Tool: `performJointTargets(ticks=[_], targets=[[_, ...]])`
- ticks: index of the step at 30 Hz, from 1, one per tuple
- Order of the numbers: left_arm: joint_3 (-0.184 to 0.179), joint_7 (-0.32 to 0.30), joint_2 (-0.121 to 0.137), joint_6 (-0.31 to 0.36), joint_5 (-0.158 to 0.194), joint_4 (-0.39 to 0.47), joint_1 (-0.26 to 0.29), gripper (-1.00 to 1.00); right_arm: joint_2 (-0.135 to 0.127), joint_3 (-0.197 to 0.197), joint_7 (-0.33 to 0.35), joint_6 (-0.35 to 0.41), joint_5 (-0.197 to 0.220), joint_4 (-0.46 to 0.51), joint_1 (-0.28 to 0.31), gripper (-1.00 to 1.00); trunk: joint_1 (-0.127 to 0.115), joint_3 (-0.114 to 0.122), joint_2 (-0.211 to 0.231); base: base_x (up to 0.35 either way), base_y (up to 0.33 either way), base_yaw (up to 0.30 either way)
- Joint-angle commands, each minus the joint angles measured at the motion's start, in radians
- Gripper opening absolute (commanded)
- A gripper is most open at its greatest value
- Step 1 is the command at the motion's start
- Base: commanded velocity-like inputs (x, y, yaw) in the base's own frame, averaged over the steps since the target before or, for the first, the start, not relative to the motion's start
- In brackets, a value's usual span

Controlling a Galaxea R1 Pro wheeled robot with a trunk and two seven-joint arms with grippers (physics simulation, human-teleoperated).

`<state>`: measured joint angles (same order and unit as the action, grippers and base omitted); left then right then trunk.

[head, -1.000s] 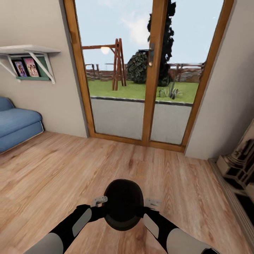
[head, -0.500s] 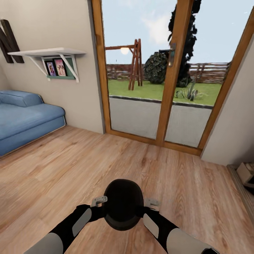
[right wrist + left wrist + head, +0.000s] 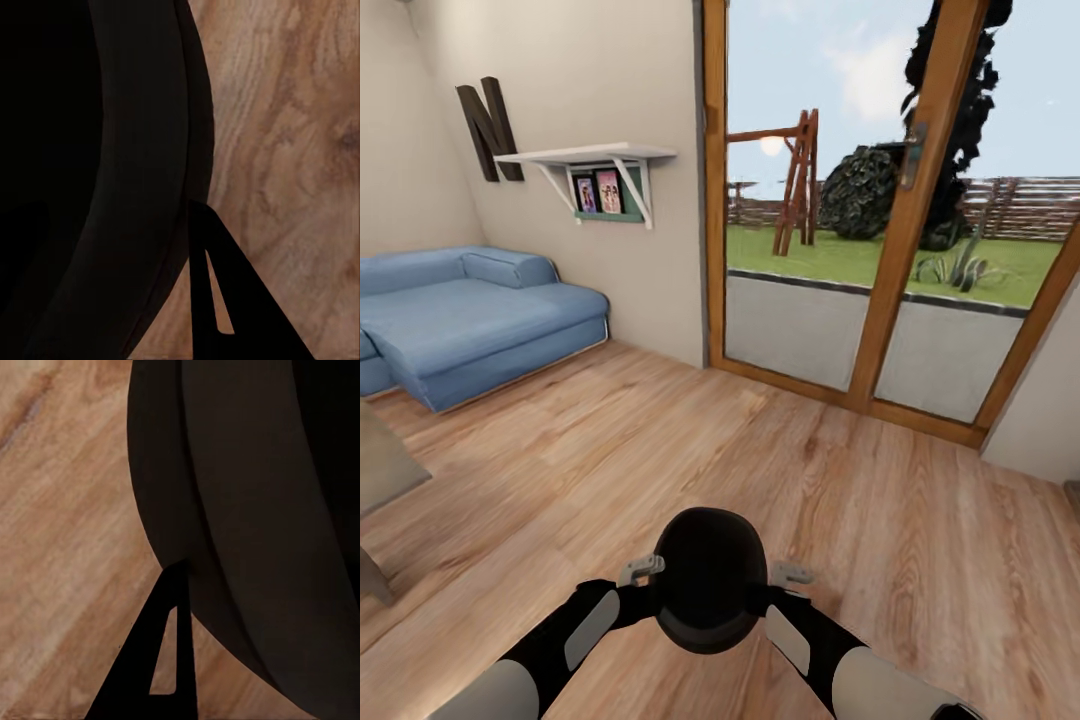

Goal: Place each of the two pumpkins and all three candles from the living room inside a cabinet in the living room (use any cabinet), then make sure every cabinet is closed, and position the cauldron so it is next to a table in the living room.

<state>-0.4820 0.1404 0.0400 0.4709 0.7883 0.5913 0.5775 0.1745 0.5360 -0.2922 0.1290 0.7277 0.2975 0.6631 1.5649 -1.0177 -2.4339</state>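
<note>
The black round cauldron (image 3: 709, 578) hangs low above the wood floor, straight in front of me, carried between both arms. My left gripper (image 3: 648, 570) is shut on its left rim and my right gripper (image 3: 788, 575) is shut on its right rim. In the left wrist view one dark finger (image 3: 160, 660) lies against the cauldron's curved wall (image 3: 247, 510). The right wrist view shows the same, with a finger (image 3: 219, 300) against the outside of the cauldron (image 3: 127, 172). A corner of the grey table (image 3: 382, 468) pokes in at the far left edge, with a leg below it.
A blue sofa (image 3: 470, 315) stands along the left wall under a white wall shelf (image 3: 590, 157) with photos and a dark letter N. A wood-framed glass door (image 3: 880, 250) to the garden is ahead right. Open wood floor (image 3: 780, 450) lies between.
The whole view has swung left: the door slid right, more sofa appeared, and the table corner came in. The cauldron and both grippers keep their hold unchanged.
</note>
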Motion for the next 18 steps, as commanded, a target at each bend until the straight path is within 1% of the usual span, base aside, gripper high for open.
performJointTargets(ticks=[1, 5, 18], targets=[[-0.009, -0.012, 0.001, -0.001, 0.049, 0.002, 0.001, -1.0, 0.0, 0.016, 0.082, -0.008, -0.006, 0.023, 0.001, -1.0, -0.001, -0.001, -0.001, -0.219, 0.104, 0.291], [-0.008, -0.011, 0.001, -0.001, 0.049, 0.002, 0.001, -1.0, 0.0, 0.016, 0.082, -0.008, -0.006, 0.023, 0.001, -1.0, -0.001, -0.001, -0.001, -0.076, 0.036, 0.29], [-0.008, -0.011, 0.003, -0.001, 0.049, 0.002, 0.001, -1.0, 0.0, 0.016, 0.082, -0.006, -0.006, 0.023, 0.001, -1.0, -0.001, -0.001, -0.001, -0.003, 0.001, 0.291]])
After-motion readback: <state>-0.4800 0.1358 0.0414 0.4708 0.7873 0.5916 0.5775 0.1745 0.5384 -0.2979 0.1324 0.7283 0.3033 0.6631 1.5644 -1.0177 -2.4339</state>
